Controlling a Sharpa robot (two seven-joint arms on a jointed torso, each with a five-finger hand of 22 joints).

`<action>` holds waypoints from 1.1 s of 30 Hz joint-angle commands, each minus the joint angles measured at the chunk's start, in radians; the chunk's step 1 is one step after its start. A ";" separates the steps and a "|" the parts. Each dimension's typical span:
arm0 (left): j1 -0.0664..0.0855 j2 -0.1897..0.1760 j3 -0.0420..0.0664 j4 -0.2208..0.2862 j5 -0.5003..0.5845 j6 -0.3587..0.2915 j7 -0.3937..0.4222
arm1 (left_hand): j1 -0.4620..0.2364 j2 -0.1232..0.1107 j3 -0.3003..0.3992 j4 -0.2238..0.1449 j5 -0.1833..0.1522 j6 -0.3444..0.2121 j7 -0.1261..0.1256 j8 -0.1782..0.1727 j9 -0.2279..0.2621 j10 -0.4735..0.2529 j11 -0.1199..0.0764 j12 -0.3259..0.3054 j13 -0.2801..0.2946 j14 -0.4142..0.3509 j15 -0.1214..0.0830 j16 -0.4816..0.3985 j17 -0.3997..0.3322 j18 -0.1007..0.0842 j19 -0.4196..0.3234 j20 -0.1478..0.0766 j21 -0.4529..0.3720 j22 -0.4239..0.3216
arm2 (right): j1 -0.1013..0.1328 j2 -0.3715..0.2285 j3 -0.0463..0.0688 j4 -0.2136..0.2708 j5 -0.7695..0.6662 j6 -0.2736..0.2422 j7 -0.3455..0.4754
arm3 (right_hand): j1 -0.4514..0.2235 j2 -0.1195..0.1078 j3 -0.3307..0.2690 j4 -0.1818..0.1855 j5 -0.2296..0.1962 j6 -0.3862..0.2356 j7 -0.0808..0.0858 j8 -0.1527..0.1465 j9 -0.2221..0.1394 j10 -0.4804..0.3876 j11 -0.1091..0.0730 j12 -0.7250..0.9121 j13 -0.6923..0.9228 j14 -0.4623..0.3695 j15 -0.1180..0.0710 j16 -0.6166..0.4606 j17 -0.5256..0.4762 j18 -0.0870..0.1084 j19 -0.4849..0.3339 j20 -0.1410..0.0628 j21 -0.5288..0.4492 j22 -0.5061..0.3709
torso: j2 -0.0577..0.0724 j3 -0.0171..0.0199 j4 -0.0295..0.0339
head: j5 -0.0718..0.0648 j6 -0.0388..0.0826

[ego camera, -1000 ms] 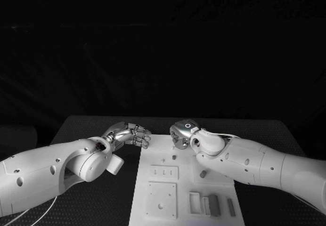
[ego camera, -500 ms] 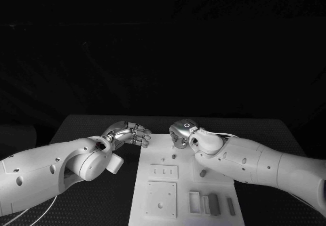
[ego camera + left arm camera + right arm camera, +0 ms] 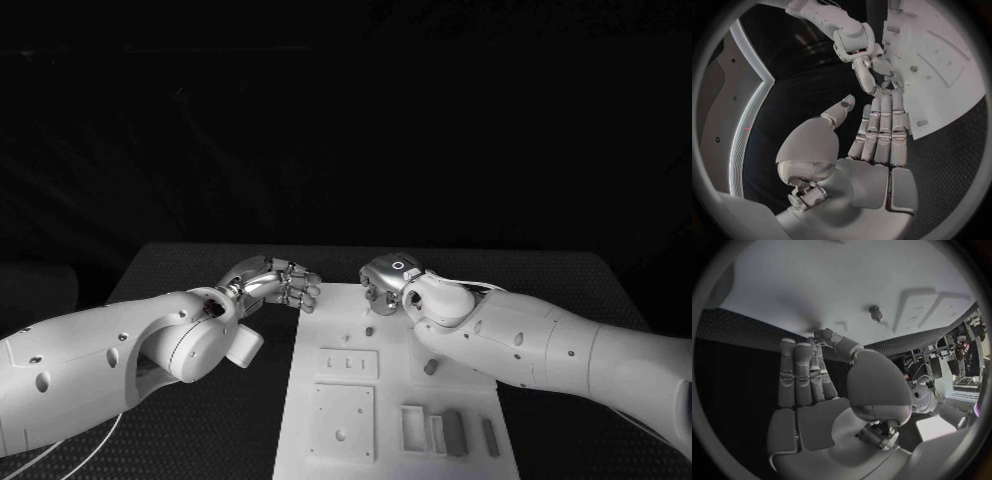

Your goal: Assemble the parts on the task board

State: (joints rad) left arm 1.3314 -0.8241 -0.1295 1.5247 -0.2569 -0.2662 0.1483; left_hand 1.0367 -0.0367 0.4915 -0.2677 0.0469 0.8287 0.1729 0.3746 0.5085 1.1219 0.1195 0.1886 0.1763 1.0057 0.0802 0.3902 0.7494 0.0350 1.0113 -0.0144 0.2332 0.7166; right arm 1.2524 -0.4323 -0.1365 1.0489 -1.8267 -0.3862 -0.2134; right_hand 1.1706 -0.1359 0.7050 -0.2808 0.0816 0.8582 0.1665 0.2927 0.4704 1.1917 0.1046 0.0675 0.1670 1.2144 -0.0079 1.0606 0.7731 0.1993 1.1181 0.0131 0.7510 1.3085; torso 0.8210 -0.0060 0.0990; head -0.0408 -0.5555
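Observation:
The white task board (image 3: 329, 325) lies lengthwise in the middle of the table. My left hand (image 3: 274, 283) hovers at its far left corner; the left wrist view shows this hand (image 3: 873, 145) with straight fingers, thumb apart, holding nothing. My right hand (image 3: 387, 282) hangs over the board's far end. In its wrist view the right hand (image 3: 817, 385) has bent fingers, thumb close to their tips, under the board (image 3: 817, 285), where a small peg (image 3: 875, 313) stands. Grey parts sit on the board: a peg (image 3: 430, 367), a small piece (image 3: 371, 333), and bars (image 3: 456, 433) in slots.
Two square recessed plates (image 3: 343, 423) occupy the board's near left part. The black mat (image 3: 202, 270) spreads to both sides. My bulky white forearms (image 3: 548, 350) cross the near corners of the table. The right hand (image 3: 876, 75) also appears in the left wrist view, near the board (image 3: 942, 55).
My right arm has stayed almost still over the board's far end. The left hand has barely moved, and no part has shifted.

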 commanded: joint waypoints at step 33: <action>0.002 -0.002 0.001 -0.029 0.001 0.003 0.008 | -0.006 -0.004 0.003 0.004 0.004 0.000 0.004 -0.006 -0.002 0.005 0.006 -0.006 0.002 0.006 0.002 -0.011 0.004 0.020 -0.002 -0.004 -0.007 0.002 | 0.036 -0.317 0.036 0.267 0.070 0.056 0.020 | -0.045 -0.116 -0.005 0.109 -0.003 0.016 -0.006 0.021 -0.011 -0.013 0.005 0.026 -0.009 -0.012 0.005 0.028 -0.029 0.062 -0.001 0.011 -0.009 0.019 | -0.006 0.0089 -0.0317 | 0.008 0.035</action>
State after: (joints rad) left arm 1.3326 -0.8289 -0.1297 1.4957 -0.2570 -0.2671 0.1476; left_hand 1.0367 -0.0367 0.4914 -0.2677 0.0469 0.8287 0.1729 0.3746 0.5077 1.1219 0.1195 0.1881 0.1769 1.0057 0.0802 0.3863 0.7515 0.0447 1.0113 -0.0142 0.2292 0.7172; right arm 1.2882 -0.7483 -0.1003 1.3217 -1.7671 -0.3951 -0.2144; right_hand 1.1256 -0.2438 0.7004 -0.1739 0.0852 0.8706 0.1670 0.3079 0.4601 1.1796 0.1072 0.0995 0.1569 1.2062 0.0002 1.0870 0.7454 0.2005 1.1207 0.0254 0.7416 1.3084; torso 0.8170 0.0007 0.0755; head -0.0355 -0.5223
